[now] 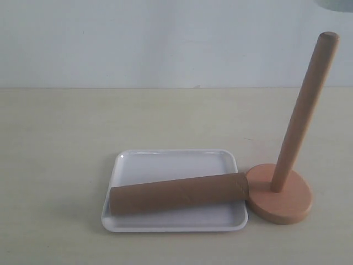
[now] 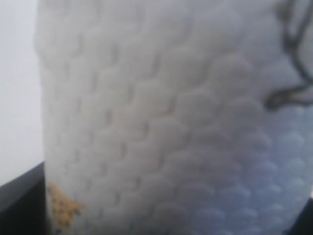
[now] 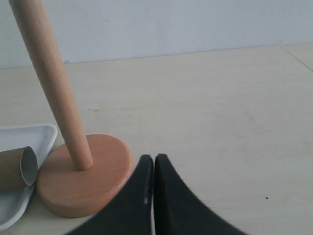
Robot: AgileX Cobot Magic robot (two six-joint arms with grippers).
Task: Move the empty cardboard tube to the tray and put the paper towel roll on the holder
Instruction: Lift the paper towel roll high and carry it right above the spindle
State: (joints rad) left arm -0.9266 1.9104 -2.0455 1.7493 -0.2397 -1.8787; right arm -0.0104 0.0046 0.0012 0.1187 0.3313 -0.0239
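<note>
Alignment counts: our left gripper (image 2: pixel 161 215) clamps the paper towel roll (image 2: pixel 161 112) above the upright holder (image 1: pixel 279 194); right gripper (image 3: pixel 154 164) pinched together, empty.

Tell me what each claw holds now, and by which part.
Left claw: apparently the paper towel roll, by its embossed side. Right claw: shut, empty.
</note>
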